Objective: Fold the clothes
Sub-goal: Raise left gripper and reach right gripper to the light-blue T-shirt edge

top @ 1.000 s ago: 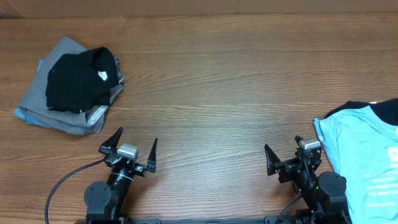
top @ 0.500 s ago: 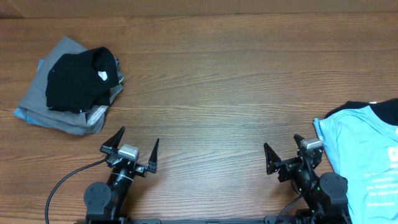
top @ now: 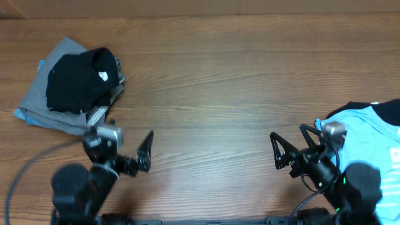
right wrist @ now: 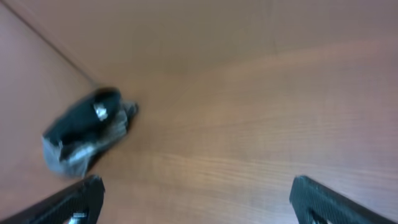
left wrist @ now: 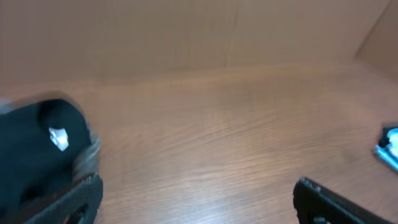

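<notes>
1. Your right pincer (top: 292, 145) is standing wide open and carrying nothing. It is hovering over the bare table (top: 219, 94), just beside the left edge of the light blue shirt (top: 365, 159).
2. Your left pincer (top: 119, 149) is gaping just as wide, also with nothing between its jaws. It is sitting near the lower edge of the pile at the far left.
3. In that pile a black shirt (top: 78, 78) is lying bunched on top of a grey shirt (top: 44, 103) (a sliver of pale blue cloth is peeking out underneath, and I cannot tell what it belongs to).
4. The blue shirt is lying fairly flat at the table's right side with its white lettering facing up. It is running out of the overhead view, with a dark band along its far edge.
5. You are dealing, I judge, with light, limp cloth. It is likely to be sagging from any point you pinch, holding no shape of its own, and dragging on the wood instead of gliding.
6. You should be aiming for edges: a hem, a shoulder seam or a sleeve end, with the two pincers well apart to keep the cloth spread. Pinching mid-panel is only going to bunch it.
7. The black one is looking crumpled, so you are probably needing to lift it by an outer fold and spread it first.
</notes>
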